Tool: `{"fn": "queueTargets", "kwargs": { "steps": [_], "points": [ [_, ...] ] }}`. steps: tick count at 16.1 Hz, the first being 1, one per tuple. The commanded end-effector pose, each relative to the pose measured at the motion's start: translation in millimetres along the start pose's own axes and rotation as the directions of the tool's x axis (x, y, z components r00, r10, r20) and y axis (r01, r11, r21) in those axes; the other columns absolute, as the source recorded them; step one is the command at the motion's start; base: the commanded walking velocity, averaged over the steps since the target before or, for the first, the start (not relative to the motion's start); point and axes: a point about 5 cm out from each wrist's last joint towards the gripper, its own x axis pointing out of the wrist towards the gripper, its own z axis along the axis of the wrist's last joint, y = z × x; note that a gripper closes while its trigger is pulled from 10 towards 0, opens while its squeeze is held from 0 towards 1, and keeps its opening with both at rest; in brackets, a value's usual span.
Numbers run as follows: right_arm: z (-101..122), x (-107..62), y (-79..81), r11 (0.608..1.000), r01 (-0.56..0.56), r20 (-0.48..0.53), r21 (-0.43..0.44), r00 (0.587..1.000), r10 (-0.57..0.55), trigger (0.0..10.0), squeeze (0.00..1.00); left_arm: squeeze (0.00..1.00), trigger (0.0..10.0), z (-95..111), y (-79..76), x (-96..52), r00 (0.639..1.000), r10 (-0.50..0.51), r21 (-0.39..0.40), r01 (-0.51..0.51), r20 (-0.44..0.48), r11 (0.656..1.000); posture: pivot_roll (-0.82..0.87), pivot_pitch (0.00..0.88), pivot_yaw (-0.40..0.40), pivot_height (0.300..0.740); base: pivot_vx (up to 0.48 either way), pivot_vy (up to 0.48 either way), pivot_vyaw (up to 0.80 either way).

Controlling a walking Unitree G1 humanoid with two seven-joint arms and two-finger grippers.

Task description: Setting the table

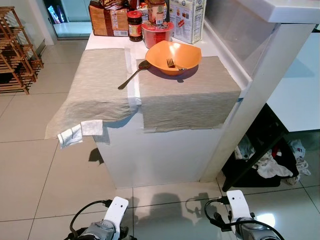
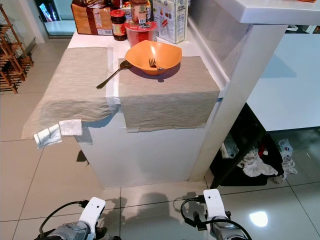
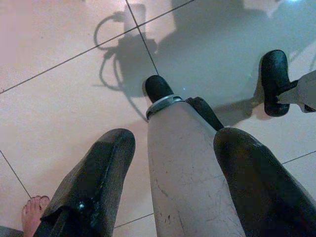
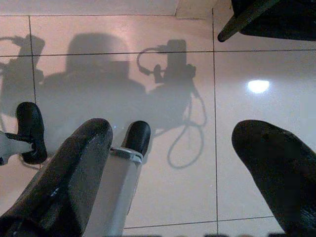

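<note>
A white counter (image 1: 165,155) juts out over the glossy beige tiled floor (image 1: 30,165), and two grey linen placemats lie side by side on it. On the right placemat (image 1: 187,102), near its far edge, sits an orange plastic bowl (image 1: 173,56) with a small metal fork (image 1: 172,63) lying inside it. A dark long-handled metal spoon (image 1: 132,75) lies just beside the bowl, its head touching the right placemat's far left corner and its handle slanting across the gap onto the left placemat (image 1: 95,90). Both mats droop over the counter's near edge; the left one hangs well past the left corner, and a white folded cloth (image 1: 77,132) dangles beneath it.

At the counter's far edge stands a cluster of groceries: a brown bread bag (image 1: 107,20), a red-lidded dark jar (image 1: 134,25), a red plastic tub (image 1: 157,32) and a white carton (image 1: 187,20).

A wooden slatted rack (image 1: 15,50) stands well to the left. Right of the counter, a white post slants to the floor beside a black basket of crumpled laundry (image 1: 265,165).

Both arms hang low over open floor in front of the counter. The left gripper (image 3: 173,163) has its fingers spread, holding nothing, with the robot's own grey leg between them. The right gripper (image 4: 197,168) is likewise spread wide and empty. A person's bare toes (image 3: 33,207) show on the tiles by the left gripper.
</note>
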Motion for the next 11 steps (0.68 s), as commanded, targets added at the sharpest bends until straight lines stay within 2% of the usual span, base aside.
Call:
{"fn": "queueTargets", "kwargs": {
  "steps": [1,11],
  "points": [
    [3.3,0.2,-0.7,1.0,0.004,0.005,0.005,1.0,-0.004,10.0,0.0,0.0,10.0,2.9,0.1,-0.1,1.0,0.002,0.012,-0.002,0.01,1.0,-0.07,0.0,-0.001,0.74,0.0,0.0,0.0],
    [1.8,0.3,0.7,1.0,0.007,0.003,0.007,1.0,-0.007,10.0,0.0,0.0,10.0,2.0,0.6,-0.1,1.0,0.002,0.03,-0.002,0.009,1.0,-0.07,0.0,-0.002,0.74,0.0,0.0,0.0]
  ]
}}
